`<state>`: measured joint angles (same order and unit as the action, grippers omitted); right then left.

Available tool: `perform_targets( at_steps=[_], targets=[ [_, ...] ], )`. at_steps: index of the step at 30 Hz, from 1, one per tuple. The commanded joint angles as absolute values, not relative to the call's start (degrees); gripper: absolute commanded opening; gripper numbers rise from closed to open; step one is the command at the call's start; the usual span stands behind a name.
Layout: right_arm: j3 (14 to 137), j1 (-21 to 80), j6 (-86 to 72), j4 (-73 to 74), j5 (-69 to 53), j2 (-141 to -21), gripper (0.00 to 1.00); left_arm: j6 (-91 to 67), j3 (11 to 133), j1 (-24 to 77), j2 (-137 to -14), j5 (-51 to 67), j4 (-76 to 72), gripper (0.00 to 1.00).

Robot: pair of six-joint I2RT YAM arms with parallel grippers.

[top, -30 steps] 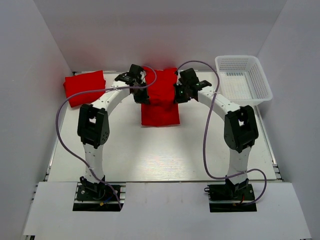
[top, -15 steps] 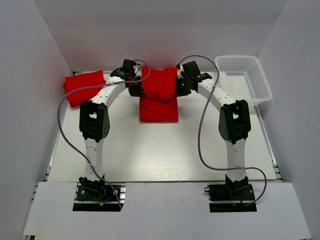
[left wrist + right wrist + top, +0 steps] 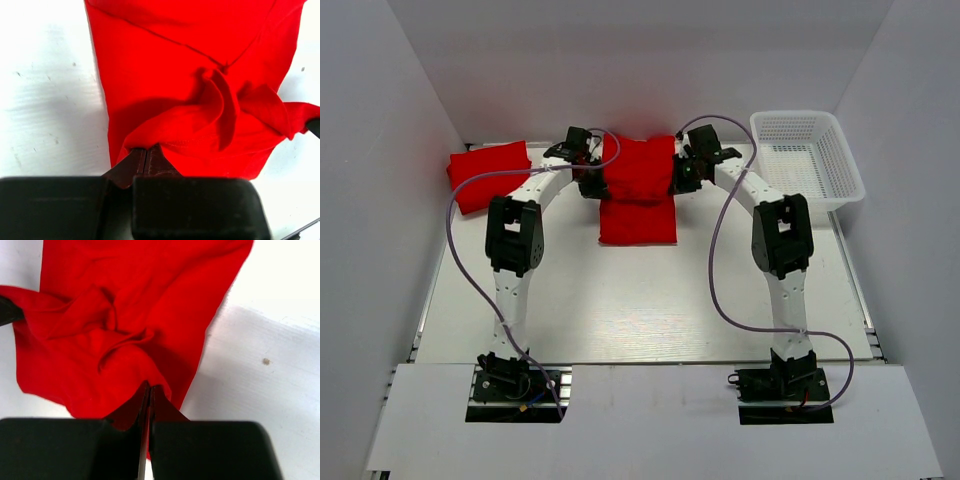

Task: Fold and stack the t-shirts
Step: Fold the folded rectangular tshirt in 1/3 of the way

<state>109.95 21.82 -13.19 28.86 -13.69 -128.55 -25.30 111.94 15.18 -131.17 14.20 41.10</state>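
Slip risk: each pinch takes only a thin bit of edge, so a tug between the arms could pull the red t-shirt [image 3: 638, 215] out of one grip and drop that side.
Skew risk: if one arm travels faster than the other, the held edge lands crooked over the flat near part.
Crease risk: slack bunches between the two pinches. Laid down like this, I judge it would trap folds inside.
Drag risk: a low pull could shift the layer lying on the table [image 3: 620, 300].
Left gripper [image 3: 145, 154]: jaws closed on the shirt's left edge, with cloth wedged between the tips.
Right gripper [image 3: 150, 390]: clamped the same way on the right edge.
Look of the shirt: plain bright red, soft, no print. A seam line crosses the smoother part, and wrinkled ridges gather in the middle.
Place: centre-back of the table, between the grippers. The far part appears raised and the near part lies flat.
Folded t-shirt [image 3: 488, 175]: a neat red rectangle at the far left, well apart.
White lattice basket [image 3: 800, 117]: at the far right, no cloth in it.
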Motion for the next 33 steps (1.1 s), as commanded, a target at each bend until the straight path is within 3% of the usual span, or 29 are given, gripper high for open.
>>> perform_targets(
  at_steps=[1, 2, 4, 5, 7, 8, 9, 13, 24, 33],
  targets=[
    [112.4, 20.9, -15.6, 24.1, -14.6, -130.2, 0.0, -25.0, 114.8, 14.5, -130.8, 15.1, 38.4, 0.0],
    [112.3, 20.7, -15.9, 23.0, -14.9, -130.5, 0.02, -25.6, 115.4, 14.5, -131.4, 15.6, 37.6, 0.01],
    [112.2, 20.4, -17.7, 20.6, -15.6, -131.5, 0.07, -26.1, 115.4, 13.9, -132.0, 16.8, 36.0, 0.22],
    [112.2, 20.2, -18.3, 16.9, -16.8, -131.7, 0.17, -26.6, 115.4, 13.9, -132.6, 16.8, 34.5, 0.39],
    [112.9, 19.6, -21.6, 14.0, -17.8, -132.6, 0.43, -27.8, 116.8, 12.5, -134.1, 16.8, 33.8, 0.68],
    [113.8, 19.0, -23.0, 11.9, -19.8, -133.1, 0.9, -28.5, 119.7, 12.0, -134.7, 16.8, 33.8, 0.83],
    [116.8, 18.9, -23.3, 10.2, -20.3, -133.5, 0.9, -28.5, 121.4, 11.4, -135.3, 16.8, 34.4, 0.99],
    [121.0, 18.2, -22.7, 8.9, -18.8, -132.4, 0.9, -29.1, 125.9, 9.5, -135.1, 15.6, 34.5, 0.99],
    [101.9, 18.5, -15.7, 11.5, -15.6, -115.6, 0.9, -21.5, 113.4, 10.2, -121.9, 12.3, 39.3, 0.99],
    [76.6, 20.7, -16.7, 11.3, -19.9, -104.8, 0.9, -21.0, 81.9, 15.3, -108.0, 12.6, 34.9, 0.99]
  ],
)
